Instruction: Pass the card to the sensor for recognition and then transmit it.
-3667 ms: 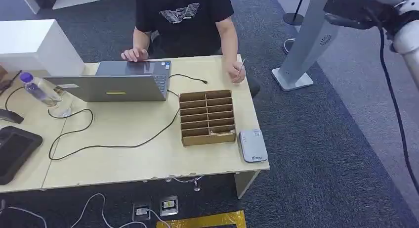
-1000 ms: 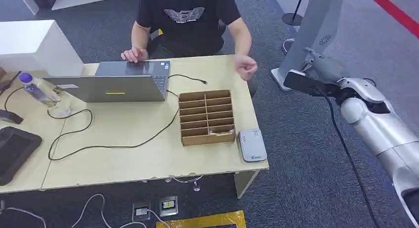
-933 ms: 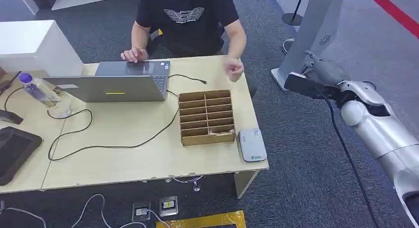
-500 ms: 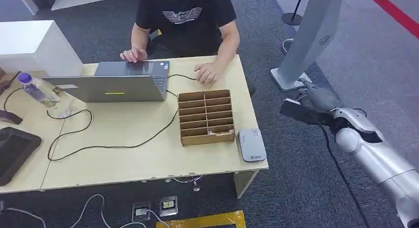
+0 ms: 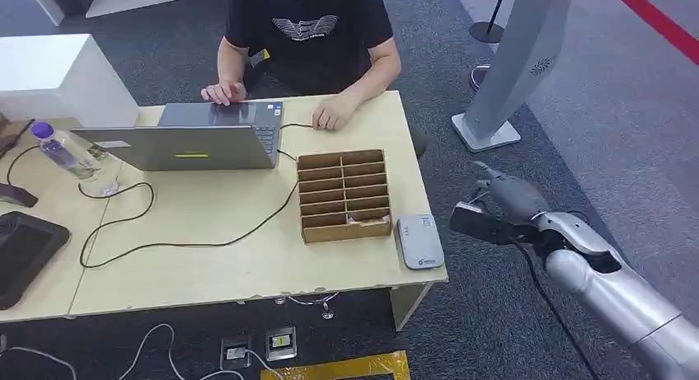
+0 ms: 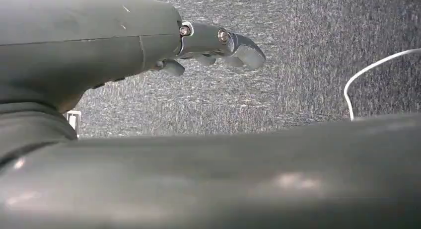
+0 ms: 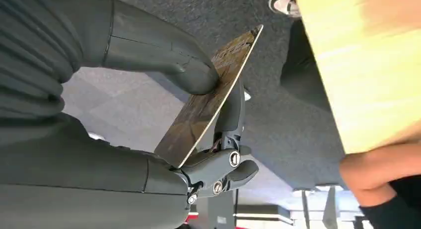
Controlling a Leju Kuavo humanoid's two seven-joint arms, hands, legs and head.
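My right hand [image 5: 504, 199] hangs off the table's right side, a little right of the grey-white card sensor [image 5: 421, 241] on the front right corner. In the right wrist view its thumb [image 7: 164, 52] and fingers [image 7: 231, 107] pinch a brown-gold card [image 7: 206, 102] held edge-on, with the table edge [image 7: 357, 65] beyond it. In the left wrist view my left hand [image 6: 213, 45] hangs over grey carpet, its fingers loosely apart and holding nothing.
A cardboard slotted organizer [image 5: 345, 195] stands just left of the sensor. Behind it are a laptop [image 5: 194, 137], cables, a bottle [image 5: 59, 147] and a seated person [image 5: 309, 25] with both hands at the table's far edge. A grey pillar base [image 5: 486, 133] stands at the right.
My right arm has come down from high at the right to beside the table's front right corner. The person's hand, holding a card 3.7 s ago, has gone back to the table by the laptop.
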